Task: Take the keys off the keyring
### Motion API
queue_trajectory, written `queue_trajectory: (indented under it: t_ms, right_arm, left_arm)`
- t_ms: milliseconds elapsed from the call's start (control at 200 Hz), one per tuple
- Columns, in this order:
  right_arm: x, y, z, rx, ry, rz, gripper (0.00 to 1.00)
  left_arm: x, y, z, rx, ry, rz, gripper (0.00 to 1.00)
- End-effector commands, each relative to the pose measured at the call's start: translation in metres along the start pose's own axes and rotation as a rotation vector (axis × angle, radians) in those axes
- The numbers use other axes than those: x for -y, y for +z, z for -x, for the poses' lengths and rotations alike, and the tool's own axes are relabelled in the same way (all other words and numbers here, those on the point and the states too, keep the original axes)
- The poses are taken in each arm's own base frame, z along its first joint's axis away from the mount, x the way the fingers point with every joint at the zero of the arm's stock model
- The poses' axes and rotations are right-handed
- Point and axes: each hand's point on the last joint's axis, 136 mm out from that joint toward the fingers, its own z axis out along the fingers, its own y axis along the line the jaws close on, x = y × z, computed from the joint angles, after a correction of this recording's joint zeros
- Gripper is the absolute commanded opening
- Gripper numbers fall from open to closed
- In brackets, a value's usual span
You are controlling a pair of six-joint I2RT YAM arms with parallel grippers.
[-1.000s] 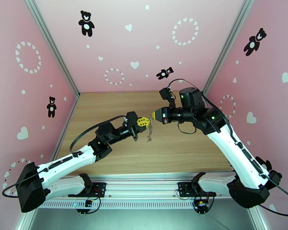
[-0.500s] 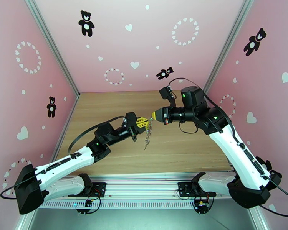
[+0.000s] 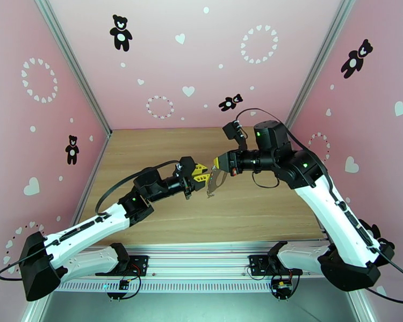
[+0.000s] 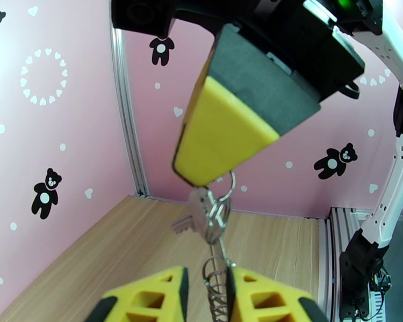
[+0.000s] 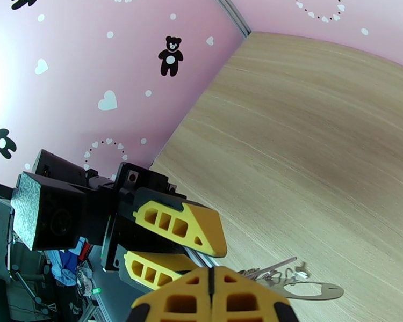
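Pink walls point(image 3: 201, 49) printed with black teddy bears and white hearts close in a pale wooden bench point(image 3: 244, 210) on three sides, and a grey aluminium rail point(image 3: 201, 258) runs along its near edge where both arm bases are bolted. The two arms reach in towards each other, and their yellow tips meet in the air above the middle of the bench, a little nearer its far edge than the rail. The right gripper point(image 3: 217, 161) has its jaws pressed fully together, and from the left wrist camera its yellow tip pinches the top of the bunch, where the keyring point(image 4: 232, 184), a thin silver wire loop, curves out from under it. The small silver metal keys point(image 4: 199, 213) hang in a tight cluster on that loop just below the tip, clear of the bench. A thin coiled metal chain point(image 4: 216, 288) drops from the cluster. The left gripper point(image 3: 204, 174) sits just beside the bunch on its left, its jaws standing partly apart and clamped on nothing. The chain hangs down through the gap between the yellow fingers point(image 4: 148, 296), and whether it brushes either finger I cannot tell. The right wrist camera looks past that arm's closed fingertips point(image 5: 239, 299) to a flat oval silver tag point(image 5: 314, 290) lying out sideways with the bunch.
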Motion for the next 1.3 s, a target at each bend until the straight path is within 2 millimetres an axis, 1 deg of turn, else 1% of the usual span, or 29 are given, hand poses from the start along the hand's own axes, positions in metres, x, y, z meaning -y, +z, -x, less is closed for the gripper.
queue_trajectory:
  t_ms: [0,100,210,325,425,506,766,821,881,1031,1291]
  right_arm:
    - [-0.008,-0.005,0.005,0.008,-0.047,0.001,0.0]
    - [-0.009,-0.002,0.004,0.001,-0.058,-0.002,0.0]
    - [-0.009,-0.001,0.003,-0.011,-0.067,-0.003,0.0]
    - [-0.012,-0.001,0.005,-0.006,-0.076,0.007,0.0]
    - [-0.011,-0.001,0.005,-0.005,-0.086,-0.002,0.0]
    - [-0.011,-0.002,0.007,0.0,-0.092,-0.006,0.0]
    - [-0.009,-0.003,0.006,-0.004,-0.101,-0.021,0.0]
    - [-0.009,-0.003,0.005,-0.007,-0.101,-0.019,0.0]
    - [-0.008,-0.004,0.004,-0.012,-0.1,-0.026,0.0]
    - [-0.003,-0.01,0.004,-0.008,-0.109,-0.067,0.0]
    - [0.009,-0.012,0.002,-0.006,-0.083,-0.121,0.0]
  left_arm:
    - [0.01,0.001,0.018,-0.001,0.037,-0.057,0.29]
    - [0.012,0.003,0.02,-0.001,0.048,-0.069,0.29]
    - [0.009,0.005,0.022,0.003,0.064,-0.05,0.29]
    - [0.013,0.008,0.022,-0.005,0.069,-0.083,0.27]
    - [0.015,0.011,0.018,-0.026,0.068,-0.099,0.2]
    - [0.015,0.011,0.016,-0.027,0.069,-0.101,0.18]
    - [0.013,0.011,0.013,-0.034,0.074,-0.086,0.05]
    - [0.013,0.01,0.015,-0.029,0.077,-0.084,0.02]
    - [0.013,0.009,0.017,-0.024,0.08,-0.082,0.0]
    - [0.014,0.005,0.019,-0.014,0.083,-0.084,0.0]
    - [0.026,-0.005,0.041,0.08,0.07,-0.136,0.0]
